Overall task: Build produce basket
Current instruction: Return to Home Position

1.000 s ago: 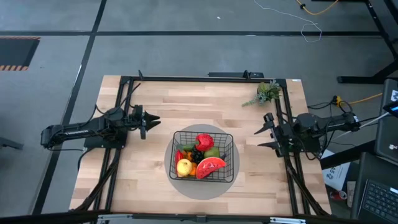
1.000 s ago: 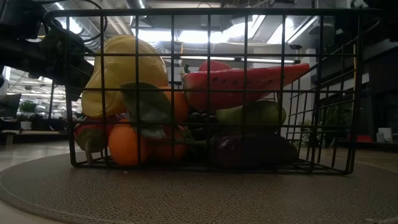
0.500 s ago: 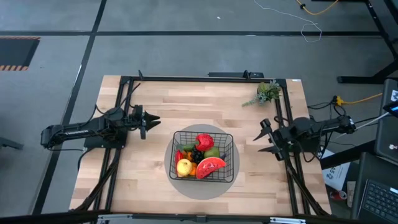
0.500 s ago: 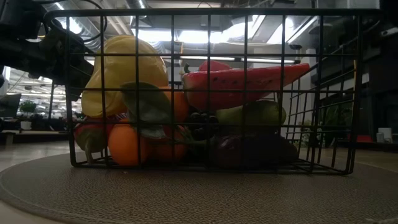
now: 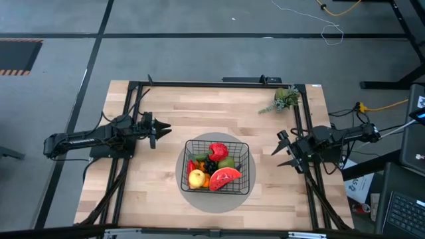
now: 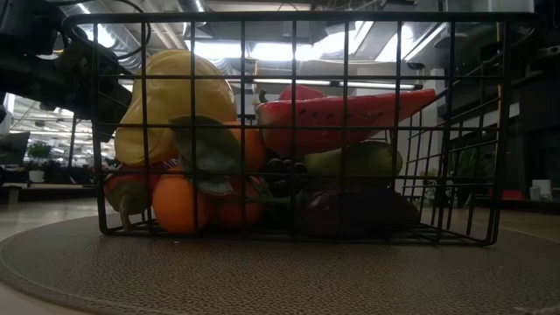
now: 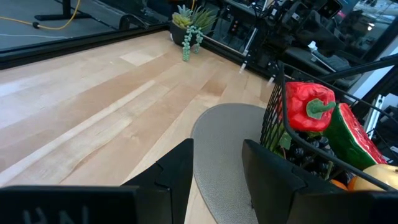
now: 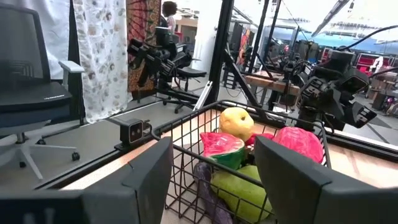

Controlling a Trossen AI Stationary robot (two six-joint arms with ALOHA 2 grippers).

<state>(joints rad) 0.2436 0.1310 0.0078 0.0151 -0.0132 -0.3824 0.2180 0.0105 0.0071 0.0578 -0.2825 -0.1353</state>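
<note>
The black wire-mesh basket (image 5: 217, 166) stands near the table's middle on a round grey mat. It holds the produce: yellow lemon (image 5: 197, 178), watermelon slice (image 5: 224, 178), red pepper (image 5: 218, 151), dark grapes (image 5: 210, 164) and green pear (image 5: 228, 162). The low view adds an orange (image 6: 179, 201) and the eggplant (image 6: 350, 210) at the bottom. My left gripper (image 5: 161, 132) hovers open, left of the basket and a little farther back, pointing past its far side. My right gripper (image 5: 279, 149) hovers open to the right of the basket, facing it (image 8: 205, 155). Neither touches anything.
The grey mat (image 5: 199, 197) juts out around the basket. A green leafy sprig (image 5: 284, 99) lies at the far right corner. Black frame rails (image 5: 129, 106) run along the left, right and far edges. Bare wood lies between each gripper and the basket.
My right gripper has drifted a short way toward the table's near edge, staying open and level with the basket's right side. The left arm, the basket and the produce have kept still.
</note>
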